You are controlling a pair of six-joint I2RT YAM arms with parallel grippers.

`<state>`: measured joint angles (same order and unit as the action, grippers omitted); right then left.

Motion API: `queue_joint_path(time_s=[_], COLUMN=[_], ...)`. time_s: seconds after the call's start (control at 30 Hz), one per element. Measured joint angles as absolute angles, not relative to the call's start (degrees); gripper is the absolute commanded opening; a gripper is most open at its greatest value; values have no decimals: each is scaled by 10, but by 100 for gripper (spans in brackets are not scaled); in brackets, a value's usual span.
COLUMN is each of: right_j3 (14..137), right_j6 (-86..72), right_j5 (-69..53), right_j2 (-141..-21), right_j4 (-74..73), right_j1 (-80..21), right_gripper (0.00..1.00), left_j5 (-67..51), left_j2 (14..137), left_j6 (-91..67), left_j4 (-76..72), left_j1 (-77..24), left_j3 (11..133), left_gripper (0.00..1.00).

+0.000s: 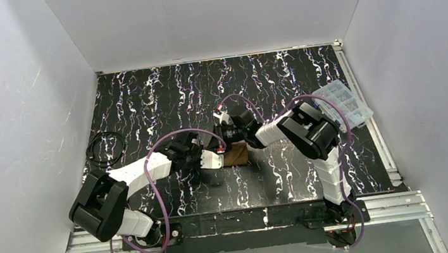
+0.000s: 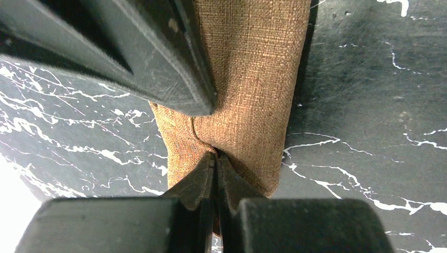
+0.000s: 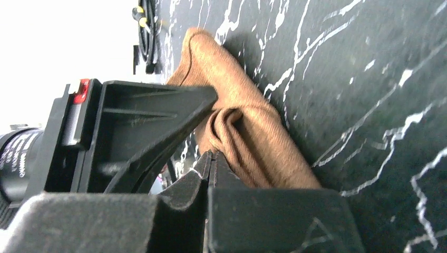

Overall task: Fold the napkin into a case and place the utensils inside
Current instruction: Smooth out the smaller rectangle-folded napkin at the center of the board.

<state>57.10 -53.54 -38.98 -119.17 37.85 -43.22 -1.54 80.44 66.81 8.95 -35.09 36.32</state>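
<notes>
Near the middle of the black, white-veined tabletop (image 1: 160,95) lies the folded brown woven-cloth napkin (image 1: 236,157). The left gripper (image 2: 216,156) reaches in low and the right gripper (image 3: 211,156) comes in with elbow bent; both are pinched tight on its folds.

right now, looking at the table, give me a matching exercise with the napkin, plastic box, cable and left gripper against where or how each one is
Things:
1. napkin
2. plastic box
3. cable
4. left gripper

Place or state:
a. at the far right edge of the table
b. pinched shut on brown cloth
c. coiled at the left side of the table
d. folded narrow in the middle of the table

Pairs: 1-d, 2-a, 3-c, 4-b
</notes>
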Motion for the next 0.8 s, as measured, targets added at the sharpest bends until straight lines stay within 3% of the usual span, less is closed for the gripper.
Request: queue_joint_path(time_s=[0.2, 0.8], right_j3=[631, 652], right_j6=[-489, -464], right_j5=[-393, -409], right_j2=[-1239, -1254], right_j4=[332, 322], right_j1=[-432, -437], right_gripper=[4, 3], left_j5=[-31, -56], left_j2=[806, 810], left_j6=[647, 632], left_j4=[135, 190], left_j1=[-350, -349], left_j3=[384, 408], left_gripper=[0, 0])
